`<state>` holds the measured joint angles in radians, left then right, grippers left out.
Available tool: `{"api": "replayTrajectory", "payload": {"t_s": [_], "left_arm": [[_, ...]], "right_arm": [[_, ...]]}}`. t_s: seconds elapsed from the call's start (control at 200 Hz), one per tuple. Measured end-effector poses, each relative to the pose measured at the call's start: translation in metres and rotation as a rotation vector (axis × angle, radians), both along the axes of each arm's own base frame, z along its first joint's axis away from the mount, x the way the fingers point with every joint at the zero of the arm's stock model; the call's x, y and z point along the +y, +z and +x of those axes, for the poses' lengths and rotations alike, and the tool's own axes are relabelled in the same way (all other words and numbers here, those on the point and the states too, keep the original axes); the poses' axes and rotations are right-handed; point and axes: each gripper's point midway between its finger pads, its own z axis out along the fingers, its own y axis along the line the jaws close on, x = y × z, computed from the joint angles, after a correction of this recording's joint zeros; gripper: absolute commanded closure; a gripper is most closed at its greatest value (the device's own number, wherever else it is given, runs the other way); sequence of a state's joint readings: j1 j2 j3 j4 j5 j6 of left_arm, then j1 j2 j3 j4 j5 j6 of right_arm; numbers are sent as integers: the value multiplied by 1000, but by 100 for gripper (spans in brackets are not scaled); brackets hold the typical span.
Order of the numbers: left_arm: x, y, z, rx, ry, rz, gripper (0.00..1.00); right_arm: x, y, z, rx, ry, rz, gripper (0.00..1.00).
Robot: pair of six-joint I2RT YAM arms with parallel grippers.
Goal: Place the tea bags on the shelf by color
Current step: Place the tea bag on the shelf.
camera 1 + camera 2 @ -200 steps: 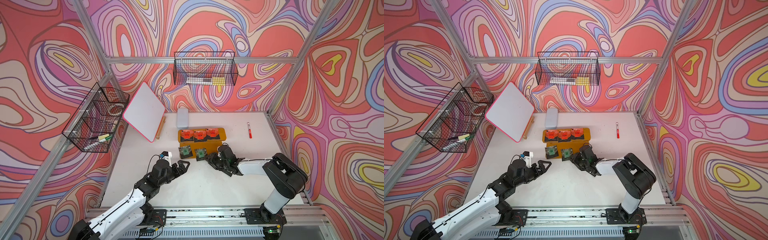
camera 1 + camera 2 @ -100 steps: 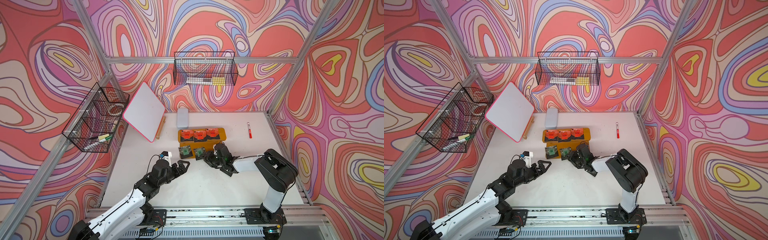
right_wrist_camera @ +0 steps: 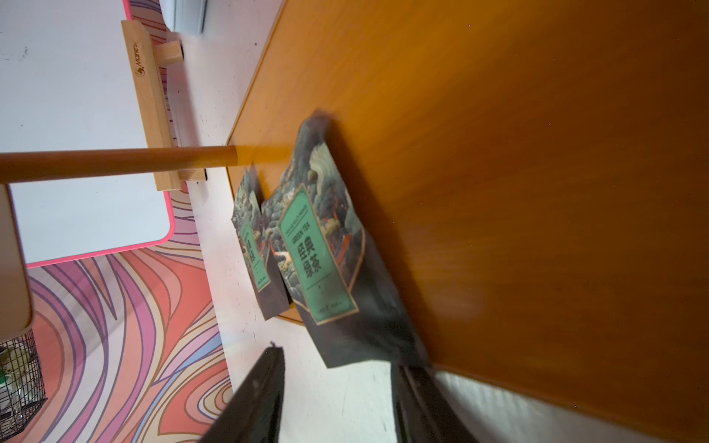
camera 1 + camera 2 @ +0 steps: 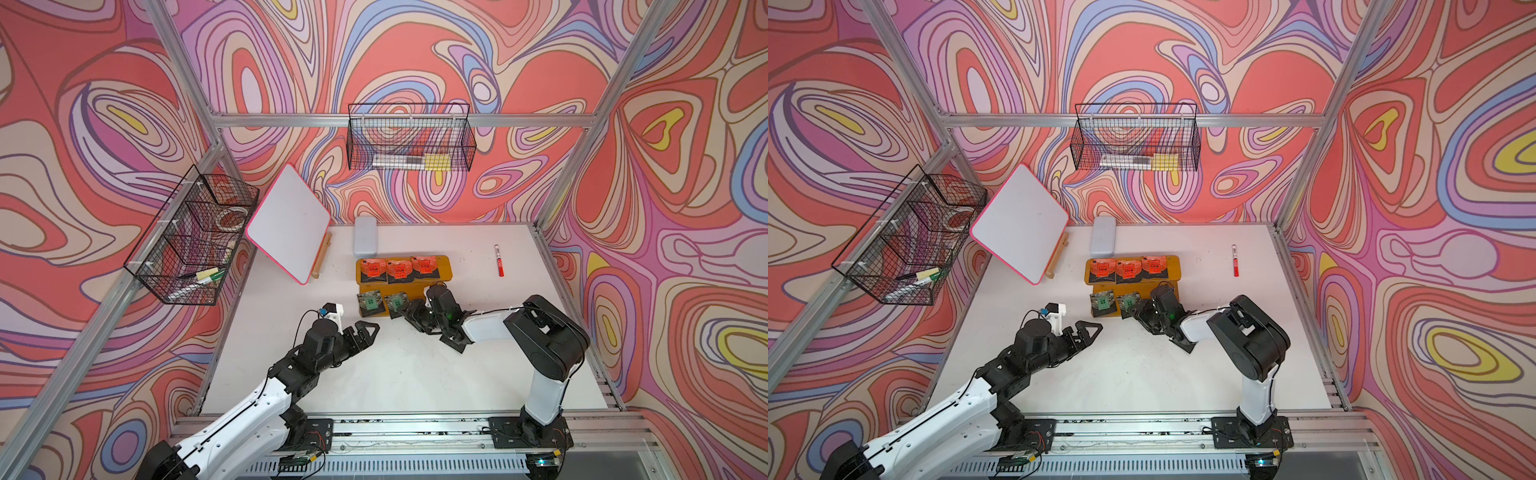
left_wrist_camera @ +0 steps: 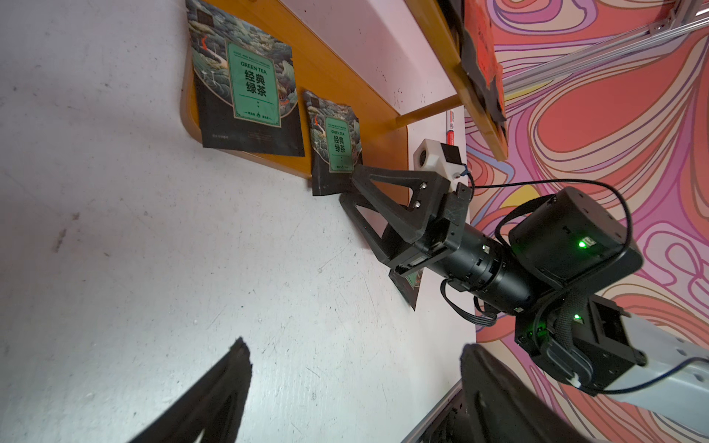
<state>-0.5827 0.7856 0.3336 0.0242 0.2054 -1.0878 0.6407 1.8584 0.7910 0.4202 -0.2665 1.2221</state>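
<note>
Swirl-patterned walls (image 4: 415, 62) are enclosing the white table (image 4: 374, 382), with two wire baskets (image 4: 409, 141) hanging from the aluminium frame (image 4: 415, 120). A pink-edged whiteboard (image 4: 286, 224), a grey box (image 4: 365, 236) and a red marker (image 4: 498, 261) are resting toward the back. The shelf (image 4: 444, 268) is standing mid-table, its upper tier carrying three orange-red tea bags (image 4: 398, 271) and its lower tier two green tea bags (image 4: 369, 302), while a third green tea bag (image 5: 408, 285) is lying on the table beneath the right gripper (image 5: 350, 188). That gripper's fingers are standing apart at one shelved green bag's overhanging corner, and the left gripper (image 4: 365, 331) is hovering spread wide, empty.
</note>
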Motion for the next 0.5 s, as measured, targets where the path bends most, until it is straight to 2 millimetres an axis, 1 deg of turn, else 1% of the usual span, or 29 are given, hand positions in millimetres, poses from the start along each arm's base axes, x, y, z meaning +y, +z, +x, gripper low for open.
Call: {"api": "replayTrajectory", "payload": {"t_s": [0.29, 0.501], "left_arm": [[0, 0, 0, 0, 0, 0, 11], [0, 0, 0, 0, -1, 0, 10]], "right_arm": [[6, 0, -1, -1, 8, 6, 53], [2, 0, -4, 1, 2, 1, 52]]}}
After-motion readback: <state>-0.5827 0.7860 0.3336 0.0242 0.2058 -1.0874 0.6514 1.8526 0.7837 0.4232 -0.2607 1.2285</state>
